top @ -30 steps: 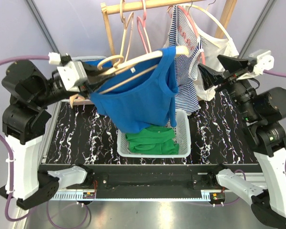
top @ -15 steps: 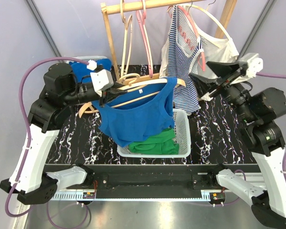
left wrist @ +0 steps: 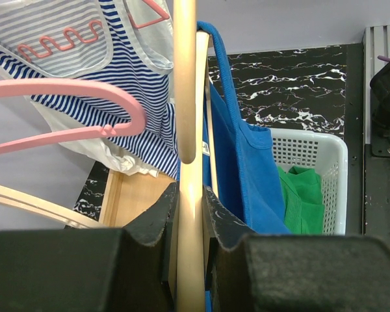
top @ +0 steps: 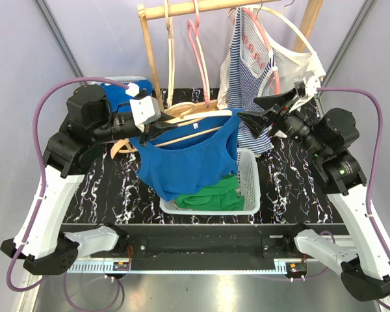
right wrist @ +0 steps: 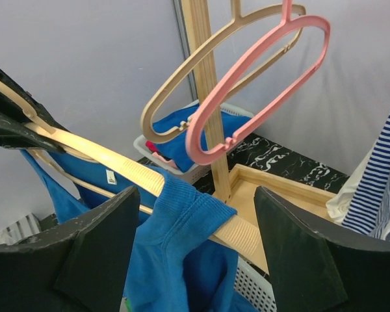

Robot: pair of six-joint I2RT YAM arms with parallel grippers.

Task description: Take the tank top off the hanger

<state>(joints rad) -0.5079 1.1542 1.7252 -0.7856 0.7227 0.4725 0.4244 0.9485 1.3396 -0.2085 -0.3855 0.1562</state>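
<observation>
Blue tank top (top: pixel 188 162) still hangs on the wooden hanger (top: pixel 198 122) above the basket (top: pixel 250 188). Your left gripper (top: pixel 155 133) stays clamped on the hanger. Your right gripper (top: pixel 246 122) has swung in, fingers spread astride the strap (right wrist: pixel 182 201), ready to strip it.

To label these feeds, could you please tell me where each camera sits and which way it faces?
Top external: above and behind the arms, looking down at the table; both arms show.
Left wrist: on the left arm, looking along the hanger clamped in the left jaws, toward the basket.
Right wrist: on the right arm, facing the tank top strap between the open right jaws.
Wrist views share hanger and tank top.
</observation>
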